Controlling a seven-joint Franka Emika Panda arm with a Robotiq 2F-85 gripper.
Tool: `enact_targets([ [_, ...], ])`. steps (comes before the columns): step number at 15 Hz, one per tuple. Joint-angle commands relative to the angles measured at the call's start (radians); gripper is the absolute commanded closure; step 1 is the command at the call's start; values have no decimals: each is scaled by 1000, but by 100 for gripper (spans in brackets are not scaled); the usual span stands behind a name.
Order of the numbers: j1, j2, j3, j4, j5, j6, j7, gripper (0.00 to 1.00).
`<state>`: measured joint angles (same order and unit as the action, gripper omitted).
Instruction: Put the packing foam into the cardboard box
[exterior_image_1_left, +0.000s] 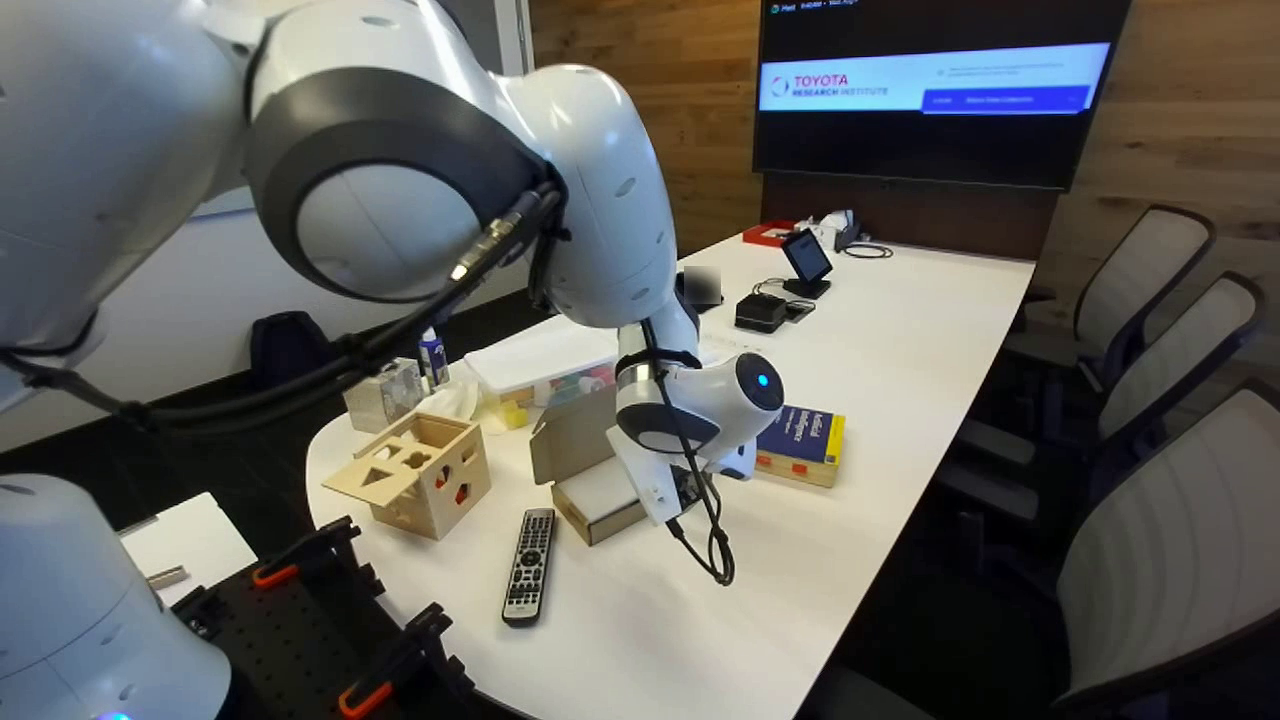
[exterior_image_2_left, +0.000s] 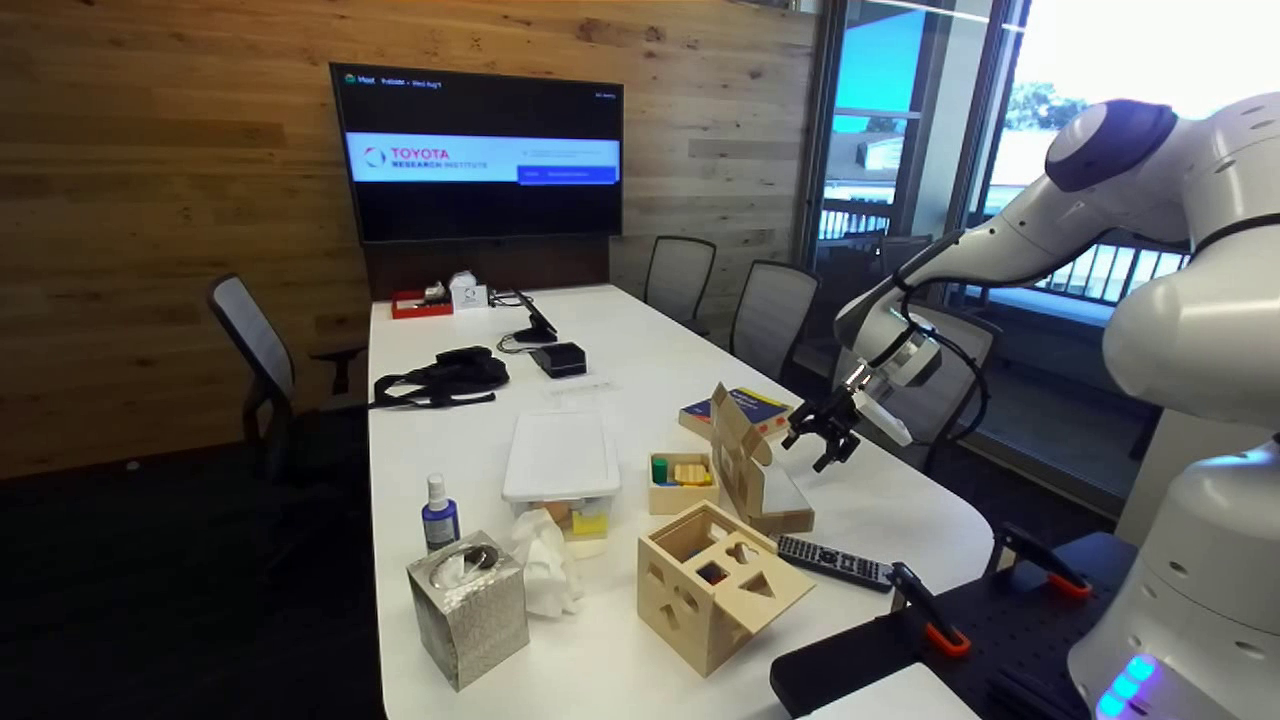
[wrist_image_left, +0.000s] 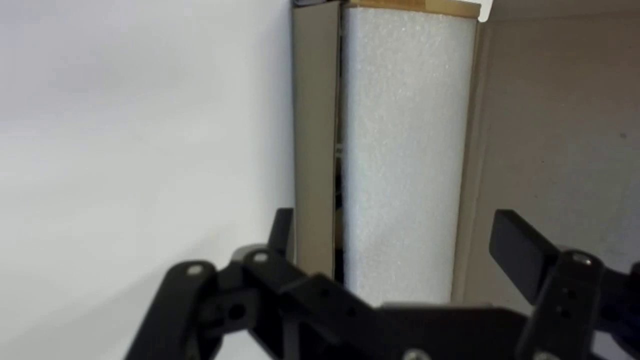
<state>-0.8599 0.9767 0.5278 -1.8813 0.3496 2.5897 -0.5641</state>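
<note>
Above the packing foam (wrist_image_left: 407, 150), fingers (wrist_image_left: 522, 255) spread.

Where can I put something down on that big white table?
There's bare table between the remote and the edge by the chairs, and more along that edge past the book. It's crowded around the cardboard box: wooden cube, remote and book close by, the hand hovering above.
</note>
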Motion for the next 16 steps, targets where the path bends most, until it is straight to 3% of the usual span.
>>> enact_targets([
  [1,77,-96,-49,-67,12,39,32,0],
  [5,179,-241,-98,-138,-8,35,80,0],
  [8,295,-378,-172,-171,-33,-19,164,0],
  [12,464,-520,-307,-154,-62,-194,243,0],
  [16,571,-596,-408,-127,-91,-360,236,0],
])
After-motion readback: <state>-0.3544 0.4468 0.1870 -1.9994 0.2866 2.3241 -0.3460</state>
